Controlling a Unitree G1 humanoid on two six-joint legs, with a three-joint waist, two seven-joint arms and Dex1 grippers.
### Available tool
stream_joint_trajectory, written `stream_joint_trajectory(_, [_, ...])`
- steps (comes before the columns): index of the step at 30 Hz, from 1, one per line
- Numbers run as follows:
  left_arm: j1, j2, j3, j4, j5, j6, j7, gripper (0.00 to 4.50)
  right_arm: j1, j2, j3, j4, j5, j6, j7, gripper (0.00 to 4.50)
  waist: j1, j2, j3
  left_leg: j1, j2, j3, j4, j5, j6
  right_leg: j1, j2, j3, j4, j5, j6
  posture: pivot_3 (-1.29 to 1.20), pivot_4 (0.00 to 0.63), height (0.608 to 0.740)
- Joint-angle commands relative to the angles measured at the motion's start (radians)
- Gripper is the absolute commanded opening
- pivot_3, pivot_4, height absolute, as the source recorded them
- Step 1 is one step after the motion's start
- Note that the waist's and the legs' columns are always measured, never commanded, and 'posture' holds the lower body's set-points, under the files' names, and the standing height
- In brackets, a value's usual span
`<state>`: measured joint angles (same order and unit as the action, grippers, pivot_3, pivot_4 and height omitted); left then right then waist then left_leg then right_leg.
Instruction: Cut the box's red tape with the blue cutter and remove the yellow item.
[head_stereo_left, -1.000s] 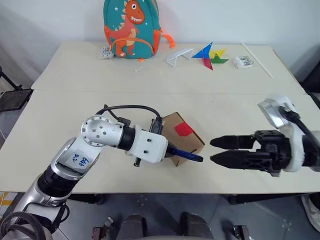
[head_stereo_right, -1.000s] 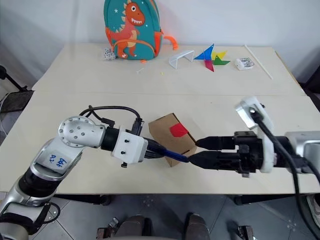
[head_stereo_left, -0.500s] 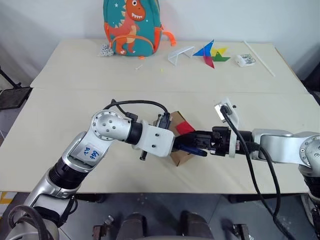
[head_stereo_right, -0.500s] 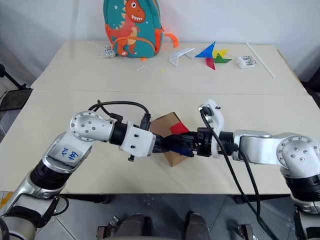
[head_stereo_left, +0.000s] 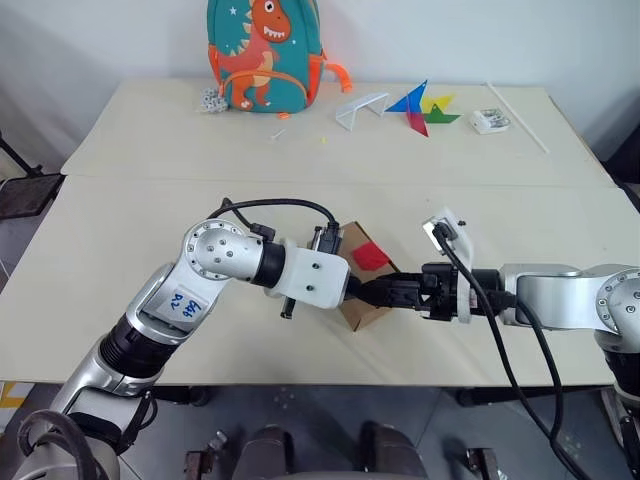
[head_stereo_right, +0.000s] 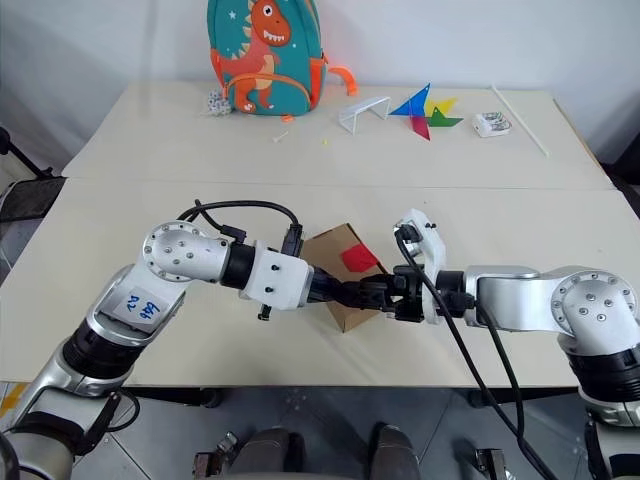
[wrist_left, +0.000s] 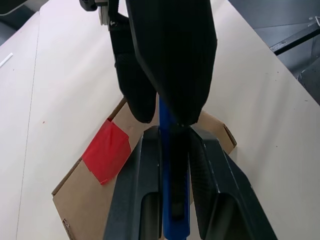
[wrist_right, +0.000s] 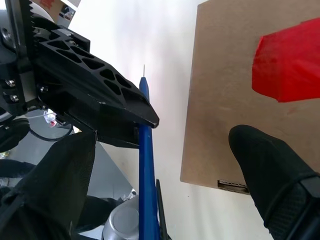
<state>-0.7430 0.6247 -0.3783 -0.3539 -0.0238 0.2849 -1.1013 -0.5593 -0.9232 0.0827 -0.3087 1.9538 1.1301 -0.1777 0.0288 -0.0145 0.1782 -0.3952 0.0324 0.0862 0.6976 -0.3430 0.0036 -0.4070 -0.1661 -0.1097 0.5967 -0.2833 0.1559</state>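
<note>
Cream table (head_stereo_left: 120, 230) holds one box (head_stereo_left: 362, 280) with one red tape (head_stereo_left: 369, 256) patch, near the front edge. Left gripper (wrist_left: 172, 135) clamps the one blue cutter (wrist_left: 171, 200) over the box. Right gripper (wrist_right: 165, 165) fingers spread wide, straddling the cutter's free end.

A wide cream-coloured table (head_stereo_left: 130, 210), made of two tops joined along a seam running nine to three o'clock, carries several loose things along its far edge. At about eleven o'clock stands a teal child's backpack with an orange dinosaur print and orange straps (head_stereo_left: 262, 55), with a small grey-white speckled object (head_stereo_left: 209, 101) touching its nine o'clock side. Toward one o'clock lies a folded white paper tent (head_stereo_left: 360, 110), then a paper pinwheel with blue, red, yellow and green blades (head_stereo_left: 422, 108), then a small white packet (head_stereo_left: 489, 121). A thin white stick (head_stereo_left: 517, 117) lies slantwise at two o'clock.
</note>
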Motion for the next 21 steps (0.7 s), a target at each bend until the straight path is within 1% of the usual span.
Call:
stream_joint_trajectory(1, [-0.019, -0.011, 0.005, -0.024, 0.01, -0.002, 0.012, 0.42, 0.004, -0.014, -0.002, -0.023, 0.018, -0.001, 0.005, 4.09, 0.0, 0.0, 0.0, 0.0, 0.0, 0.0, 0.0, 0.0, 0.0, 0.0, 0.0, 0.0, 0.0, 0.0, 0.0, 0.0, 0.15, 0.74])
stream_joint_trajectory(3, [-0.019, -0.012, 0.005, -0.024, 0.011, -0.003, 0.011, 0.42, 0.002, -0.012, 0.0, -0.022, 0.018, -0.002, 0.001, 3.63, 0.0, 0.0, 0.0, 0.0, 0.0, 0.0, 0.0, 0.0, 0.0, 0.0, 0.0, 0.0, 0.0, 0.0, 0.0, 0.0, 0.15, 0.74])
stream_joint_trajectory(4, [-0.02, -0.014, 0.004, -0.024, 0.012, -0.001, 0.011, 0.42, -0.001, -0.011, 0.001, -0.019, 0.018, -0.001, -0.002, 3.25, 0.0, 0.0, 0.0, -0.001, 0.0, 0.0, 0.0, 0.0, 0.0, -0.001, 0.0, 0.0, 0.0, 0.0, 0.0, 0.0, 0.15, 0.74])
stream_joint_trajectory(8, [-0.021, -0.022, 0.003, -0.023, 0.014, 0.003, 0.012, 0.42, -0.018, 0.003, 0.016, -0.014, 0.018, -0.001, -0.009, 1.98, 0.0, 0.0, 0.0, -0.001, 0.0, 0.0, 0.0, 0.0, 0.0, -0.001, 0.0, 0.0, 0.0, 0.0, 0.0, 0.0, 0.15, 0.74])
stream_joint_trajectory(15, [-0.02, -0.027, 0.001, -0.026, 0.021, 0.006, 0.01, 0.42, -0.034, 0.044, 0.02, 0.006, 0.018, -0.008, -0.04, 1.98, 0.0, 0.0, 0.0, -0.001, 0.0, 0.0, 0.001, 0.0, 0.0, -0.001, 0.0, 0.0, 0.001, 0.0, 0.0, 0.0, 0.15, 0.74])
stream_joint_trajectory(21, [-0.015, -0.026, 0.001, -0.034, 0.026, 0.012, 0.008, 0.42, -0.034, 0.09, -0.007, 0.025, 0.018, -0.015, -0.068, 1.98, -0.001, 0.0, 0.0, -0.001, 0.0, 0.0, 0.001, 0.0, 0.0, -0.002, 0.0, 0.0, 0.001, 0.0, 0.0, 0.0, 0.15, 0.74])
